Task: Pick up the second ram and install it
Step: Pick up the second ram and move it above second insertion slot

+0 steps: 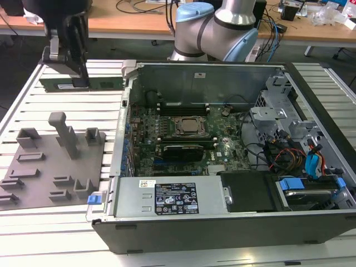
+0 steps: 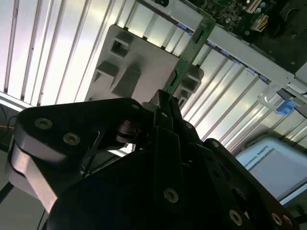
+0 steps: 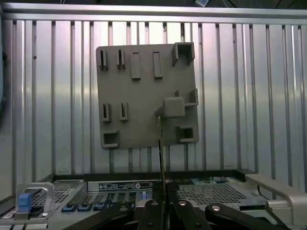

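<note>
The second ram, a long thin green strip, hangs level above the slatted table at the exterior view's far left, and my gripper is shut on it from above. The strip runs out from between the black fingers in the second wrist view. The first wrist view catches the ram edge-on as a thin line rising from my gripper. The open computer case with its green motherboard lies to the exterior view's right of the strip.
A grey fixture plate with upright blocks lies on the slatted table below the ram, also seen in both wrist views. Cables and drive bays crowd the case's right side. The arm's base stands behind the case.
</note>
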Motion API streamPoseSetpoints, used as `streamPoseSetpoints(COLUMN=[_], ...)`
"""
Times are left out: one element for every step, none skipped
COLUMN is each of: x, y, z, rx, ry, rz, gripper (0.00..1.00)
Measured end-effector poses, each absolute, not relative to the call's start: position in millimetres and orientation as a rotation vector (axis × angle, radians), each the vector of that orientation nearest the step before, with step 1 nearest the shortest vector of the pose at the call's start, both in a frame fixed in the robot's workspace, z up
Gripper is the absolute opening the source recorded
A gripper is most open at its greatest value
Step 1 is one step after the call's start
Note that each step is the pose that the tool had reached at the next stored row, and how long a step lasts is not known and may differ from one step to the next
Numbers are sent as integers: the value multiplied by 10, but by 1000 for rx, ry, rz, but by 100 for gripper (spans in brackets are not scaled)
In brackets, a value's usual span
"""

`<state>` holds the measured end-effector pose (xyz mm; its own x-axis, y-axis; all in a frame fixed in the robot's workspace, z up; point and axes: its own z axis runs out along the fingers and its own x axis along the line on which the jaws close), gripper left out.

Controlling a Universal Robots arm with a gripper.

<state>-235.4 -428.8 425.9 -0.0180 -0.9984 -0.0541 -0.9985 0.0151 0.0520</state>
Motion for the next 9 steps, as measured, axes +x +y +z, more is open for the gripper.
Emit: streamPoseSetpoints(x=[-2278,-2219,-2189,-2152,-2121,-2098,-2029,-1985,-1964], y=[-4287,-4287,-4288,-4288,-4288,-4287,-4288,-4288,-4288], z=[4259,4259,4260,4259,4259,4259,4259,4260,4260], rx=[-2200,-2200,-2201,-2200,-2200,-2201,-2201,-2201,-2201], ry=[2237,2237,2237,2237,2238,2238,2238,2238,2238], rz=[119,119,119,119,120,120,121,121,121], gripper=[14,14,14,14,14,14,14,14,14])
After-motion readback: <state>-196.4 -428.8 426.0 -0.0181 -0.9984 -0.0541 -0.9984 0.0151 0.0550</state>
